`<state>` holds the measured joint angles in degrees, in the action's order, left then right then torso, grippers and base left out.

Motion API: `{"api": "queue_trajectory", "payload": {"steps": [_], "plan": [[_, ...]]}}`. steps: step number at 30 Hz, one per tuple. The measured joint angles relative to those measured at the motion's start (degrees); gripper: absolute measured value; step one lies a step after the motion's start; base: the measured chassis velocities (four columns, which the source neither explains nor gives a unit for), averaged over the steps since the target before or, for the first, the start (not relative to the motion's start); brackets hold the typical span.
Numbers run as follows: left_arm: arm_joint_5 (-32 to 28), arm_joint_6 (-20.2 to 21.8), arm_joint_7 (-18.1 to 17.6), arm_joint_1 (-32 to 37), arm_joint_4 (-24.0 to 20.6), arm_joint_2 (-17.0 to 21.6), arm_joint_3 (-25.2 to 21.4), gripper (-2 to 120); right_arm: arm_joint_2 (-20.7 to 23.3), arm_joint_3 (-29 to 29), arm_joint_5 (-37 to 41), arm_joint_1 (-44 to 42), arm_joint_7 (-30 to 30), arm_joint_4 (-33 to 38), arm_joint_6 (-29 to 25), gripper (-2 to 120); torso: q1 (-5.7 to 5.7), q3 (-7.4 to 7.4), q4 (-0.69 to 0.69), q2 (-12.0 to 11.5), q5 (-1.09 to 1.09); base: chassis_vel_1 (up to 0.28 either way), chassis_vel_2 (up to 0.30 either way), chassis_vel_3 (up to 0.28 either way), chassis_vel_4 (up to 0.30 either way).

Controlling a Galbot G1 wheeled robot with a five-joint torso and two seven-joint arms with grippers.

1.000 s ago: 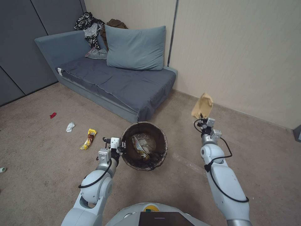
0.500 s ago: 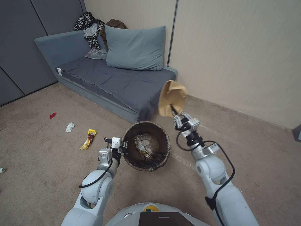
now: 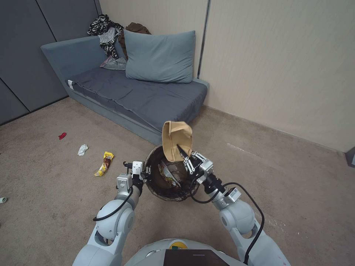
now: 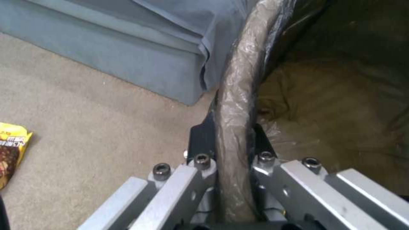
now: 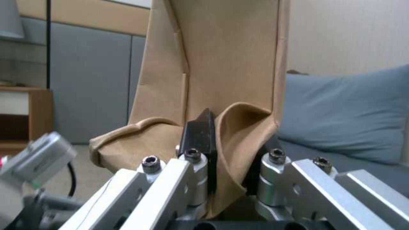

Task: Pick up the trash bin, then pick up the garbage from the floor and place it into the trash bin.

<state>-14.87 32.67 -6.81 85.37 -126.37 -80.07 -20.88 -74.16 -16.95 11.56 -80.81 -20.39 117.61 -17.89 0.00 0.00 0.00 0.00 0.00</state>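
The robot stands on the carpet with the trash bin (image 3: 171, 172) standing on the floor in front of it, just short of the blue sofa (image 3: 140, 96). The left gripper (image 3: 142, 173) sits at the bin's 9 o'clock, its fingers (image 4: 200, 143) clamped on the bag-lined rim, one inside and one outside. The right gripper (image 3: 183, 151) reaches in from 4 o'clock and holds the brown paper bag (image 3: 176, 143) over the bin's far half, the bag standing up above the rim; its fingers (image 5: 200, 132) are pinched tight on a fold at the bag's lower end. A crinkled wrapper (image 3: 168, 173) already lies in the bin.

By my reading the step in hand is the drop: the bag is over the opening but not yet let go. The next move calls for the fingers to part while the bag is squarely above the mouth, perhaps lowered or tipped a little first, since it is tall and light and could topple over the rim toward the sofa.

More litter waits on the floor off toward 10 o'clock: a yellow snack wrapper (image 3: 104, 163), a white tissue (image 3: 82, 149) and a red scrap (image 3: 62, 135), all well apart from the bin
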Motion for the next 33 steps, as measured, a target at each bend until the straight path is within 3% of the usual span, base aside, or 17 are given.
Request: {"api": "queue_trajectory", "payload": {"steps": [17, 26, 33], "plan": [[-0.6, 0.2, -0.3, -0.5, 0.3, -0.1, 0.1, 3, -0.6, 2.7, -4.3, -2.0, 0.2, -9.4, -2.6, 12, 0.0, 0.0, 0.0, 0.0, 0.0, 0.0, 0.0, 0.0, 0.0], [-0.8, 0.3, -0.4, -0.7, 0.3, -0.2, 0.1, 3, -0.7, 2.8, -5.0, -2.5, 0.1, -10.0, -3.0, 48, 0.0, 0.0, 0.0, 0.0, 0.0, 0.0, 0.0, 0.0, 0.0], [-0.8, 0.3, -0.4, -0.7, 0.3, -0.2, 0.0, 3, -0.8, 2.6, -5.1, -2.7, 0.1, -10.1, -3.2, 68, 0.0, 0.0, 0.0, 0.0, 0.0, 0.0, 0.0, 0.0, 0.0]]}}
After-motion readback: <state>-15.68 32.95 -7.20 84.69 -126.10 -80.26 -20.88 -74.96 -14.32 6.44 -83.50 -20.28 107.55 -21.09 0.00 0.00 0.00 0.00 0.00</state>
